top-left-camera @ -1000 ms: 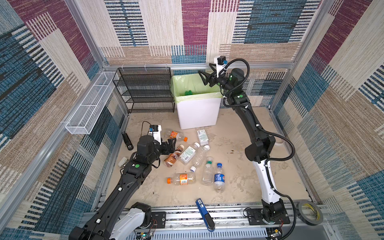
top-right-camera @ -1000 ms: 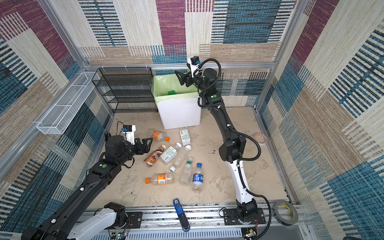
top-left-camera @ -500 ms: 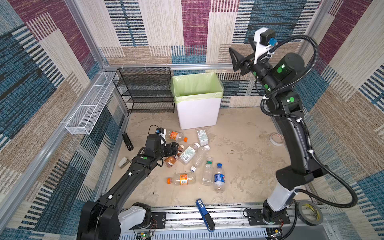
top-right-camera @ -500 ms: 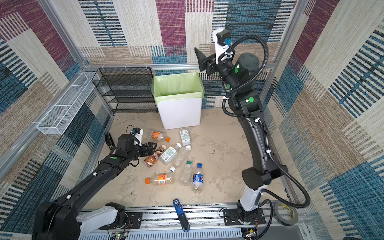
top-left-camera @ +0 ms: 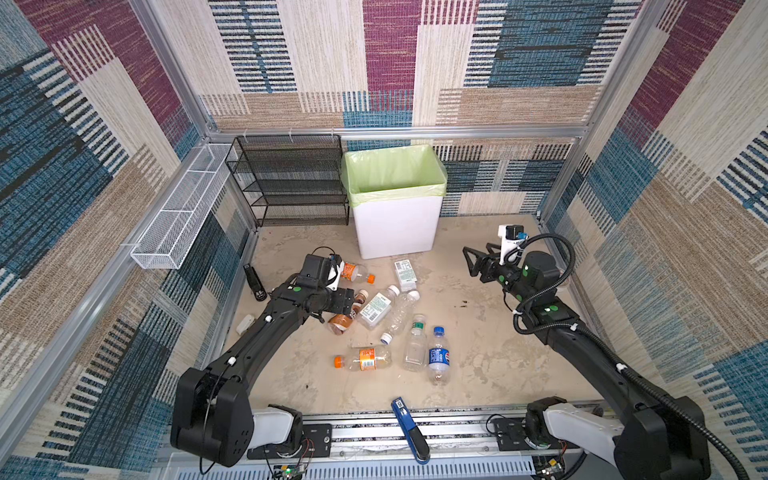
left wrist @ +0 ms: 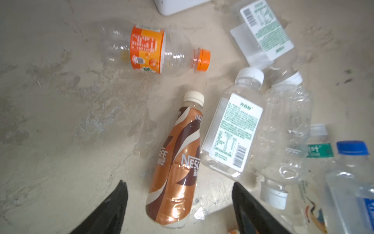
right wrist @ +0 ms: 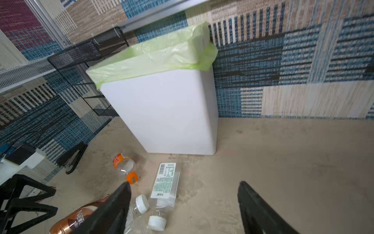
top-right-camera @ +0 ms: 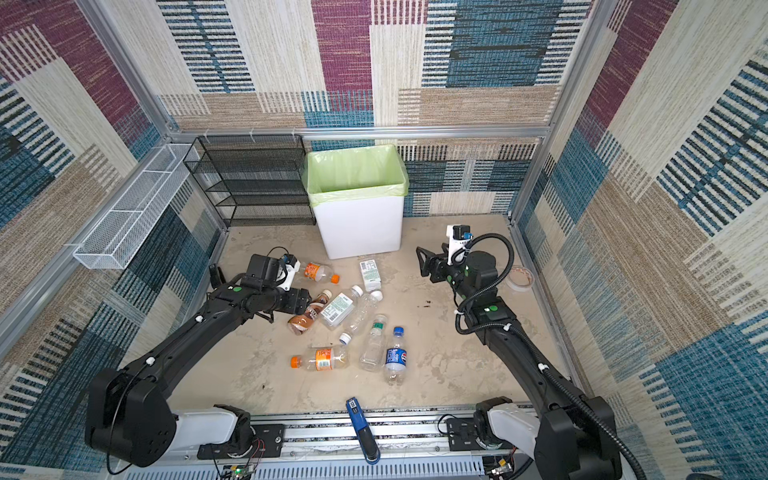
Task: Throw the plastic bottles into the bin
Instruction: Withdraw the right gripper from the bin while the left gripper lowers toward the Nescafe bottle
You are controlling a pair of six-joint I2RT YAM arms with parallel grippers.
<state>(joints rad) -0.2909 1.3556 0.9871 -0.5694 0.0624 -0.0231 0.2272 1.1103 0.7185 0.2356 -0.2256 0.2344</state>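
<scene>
Several plastic bottles lie on the floor in front of the bin [top-left-camera: 397, 226], a white box with a green liner. A brown bottle [left wrist: 178, 162] lies between the fingers of my left gripper [left wrist: 178, 183], which is open, with a gap on each side. In a top view that gripper [top-left-camera: 354, 306] is low over the brown bottle [top-left-camera: 341, 322]. Next to it are an orange-labelled bottle [top-left-camera: 353, 272], a clear white-capped bottle [top-left-camera: 376, 306] and a blue-capped bottle [top-left-camera: 439, 353]. My right gripper [top-left-camera: 470, 262] hangs open and empty, right of the bin [right wrist: 168, 113].
A black mesh rack [top-left-camera: 291, 183] stands left of the bin, and a white wire basket [top-left-camera: 178, 216] hangs on the left wall. A blue stapler [top-left-camera: 409, 428] lies at the front edge, a black stapler [top-left-camera: 253, 282] by the left wall, a tape roll [top-right-camera: 519, 277] far right.
My right arm swung away from the bin's opening, rose, then dropped low to the right of the bin. My left gripper moved forward round the brown bottle and narrowed a little.
</scene>
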